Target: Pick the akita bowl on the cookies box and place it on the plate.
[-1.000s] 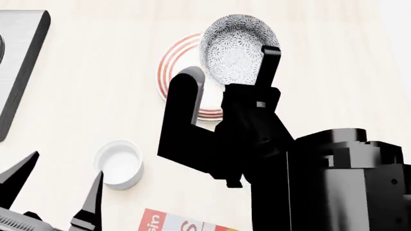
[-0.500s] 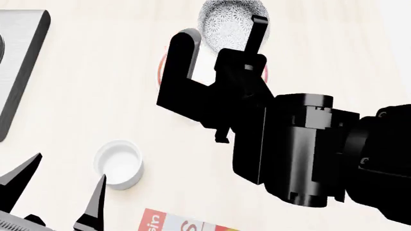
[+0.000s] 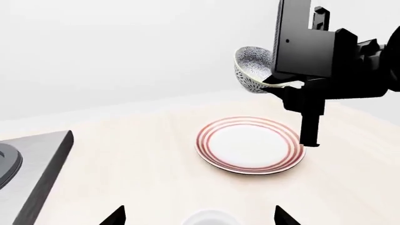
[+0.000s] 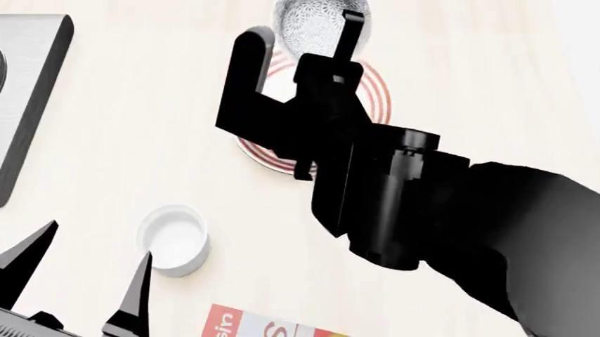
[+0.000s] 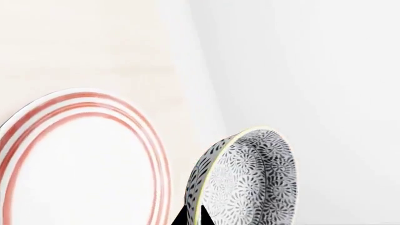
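Right gripper [image 4: 310,49] clamped on the rim of the akita bowl [image 3: 253,70], one finger inside, one outside; bowl held in the air, tilted on its side, above the far edge of the plate [image 3: 250,145] and not touching it. In the right wrist view the bowl's speckled interior faces the camera, plate's red rings beside it. Plate lies flat on the pale wood table [image 4: 140,105]. Left gripper [image 4: 80,274] low at the near edge, fingers spread apart, holding nothing. Plain white cup [image 4: 173,239] sits just beside its tips. Cookies box [image 4: 263,324] only a sliver at the near edge of the head view: red and white, letters "sin" readable, the rest cut off. Grey slab [image 4: 28,91] at the table's left.
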### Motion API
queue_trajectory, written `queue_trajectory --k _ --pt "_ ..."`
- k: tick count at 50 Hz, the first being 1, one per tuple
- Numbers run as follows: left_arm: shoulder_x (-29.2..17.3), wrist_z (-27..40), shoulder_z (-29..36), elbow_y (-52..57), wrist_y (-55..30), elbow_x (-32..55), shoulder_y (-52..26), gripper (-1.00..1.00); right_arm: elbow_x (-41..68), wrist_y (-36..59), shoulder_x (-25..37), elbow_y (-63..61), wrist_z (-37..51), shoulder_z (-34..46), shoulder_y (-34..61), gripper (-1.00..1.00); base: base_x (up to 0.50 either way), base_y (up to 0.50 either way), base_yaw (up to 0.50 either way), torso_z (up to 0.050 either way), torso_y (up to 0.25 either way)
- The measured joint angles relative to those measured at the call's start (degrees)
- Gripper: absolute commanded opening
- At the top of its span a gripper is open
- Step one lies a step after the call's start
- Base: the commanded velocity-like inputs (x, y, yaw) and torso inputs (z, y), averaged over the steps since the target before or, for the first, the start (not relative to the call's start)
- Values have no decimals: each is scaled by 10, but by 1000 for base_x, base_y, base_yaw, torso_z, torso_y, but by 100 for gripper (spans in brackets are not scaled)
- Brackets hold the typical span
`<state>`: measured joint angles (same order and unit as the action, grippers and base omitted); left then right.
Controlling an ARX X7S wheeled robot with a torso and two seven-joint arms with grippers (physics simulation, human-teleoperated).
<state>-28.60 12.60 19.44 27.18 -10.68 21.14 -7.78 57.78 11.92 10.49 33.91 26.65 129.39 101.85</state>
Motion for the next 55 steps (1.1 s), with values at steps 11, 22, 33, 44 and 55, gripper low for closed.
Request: queue_trajectory --k 11,22,33,44,55 --pt "-2 -8 0 -4 16 2 4 100 -16 -33 -42 119 -40 -14 -54 -100 0 0 0 0 -72" --pt "-5 -11 1 -5 22 2 6 100 -25 -45 -61 169 -59 -20 -83 -100 0 0 0 0 -194" --pt "-5 -9 2 -6 20 4 6 100 -42 -48 -73 198 -68 -24 -100 -100 0 0 0 0 0" --pt "-7 -8 1 -7 19 7 6 100 -102 -46 -84 239 -102 -79 -130 -100 0 0 0 0 0" --pt "-8 -6 0 -7 19 9 6 100 -176 -24 -83 246 -134 -152 -143 100 0 0 0 0 0"
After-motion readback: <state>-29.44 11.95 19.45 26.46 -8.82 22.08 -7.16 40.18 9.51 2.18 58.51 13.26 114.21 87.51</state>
